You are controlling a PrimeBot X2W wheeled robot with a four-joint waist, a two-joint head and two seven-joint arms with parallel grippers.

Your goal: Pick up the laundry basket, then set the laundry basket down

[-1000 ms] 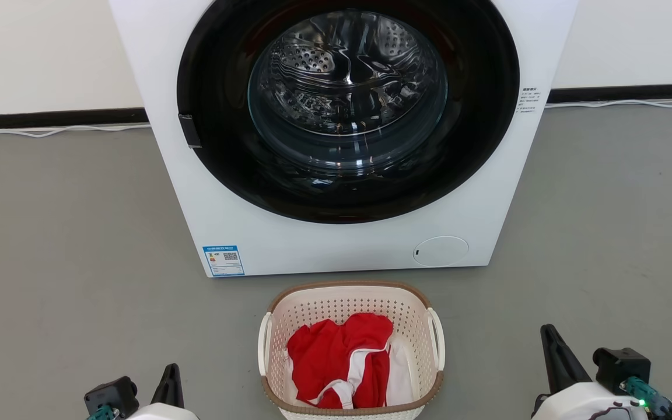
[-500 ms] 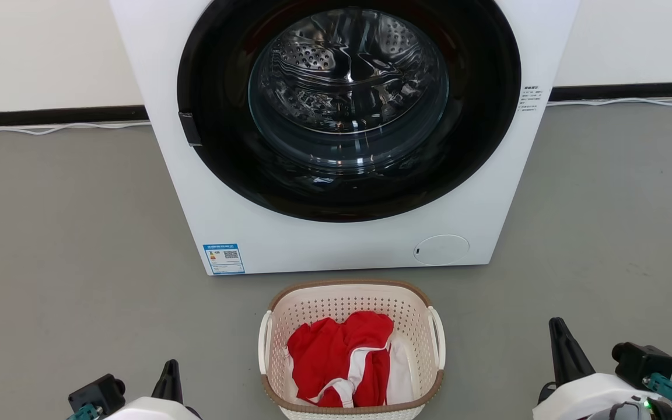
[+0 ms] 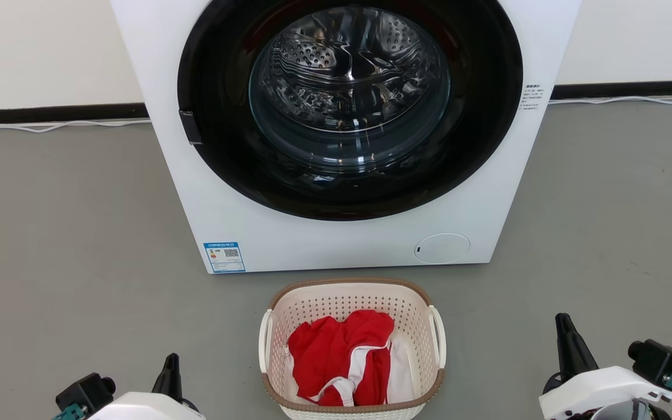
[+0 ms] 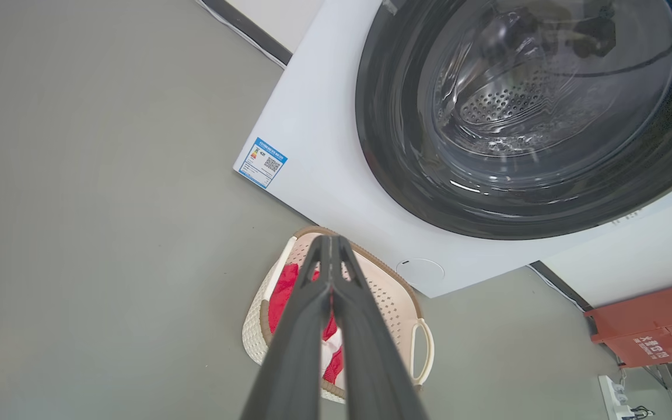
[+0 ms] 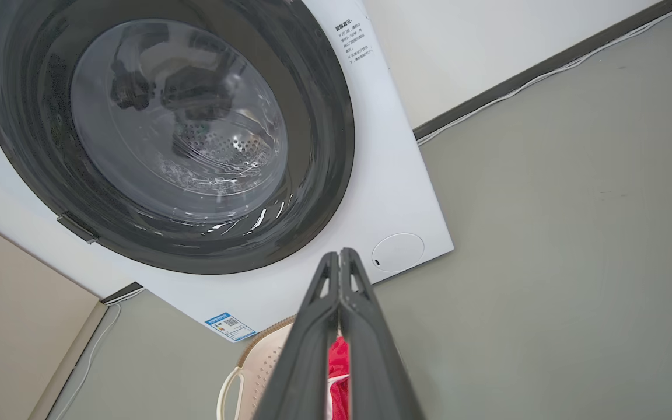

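Observation:
The laundry basket, cream-white and perforated with a brown rim and white side handles, stands on the grey floor just in front of the washing machine. It holds red and white clothing. My left gripper is shut and empty, well to the basket's left near the bottom edge. My right gripper is shut and empty, well to the basket's right. In the left wrist view the shut left gripper points over the basket. In the right wrist view the shut right gripper rises above the basket.
A white front-loading washing machine with a round dark glass door stands against the wall behind the basket. A white cable runs along the skirting. A red box and a power strip lie to the machine's right.
Both grippers have drifted outward, away from the basket, the left one rising slightly in the head view. The head view has shifted slightly. The basket has stayed put.

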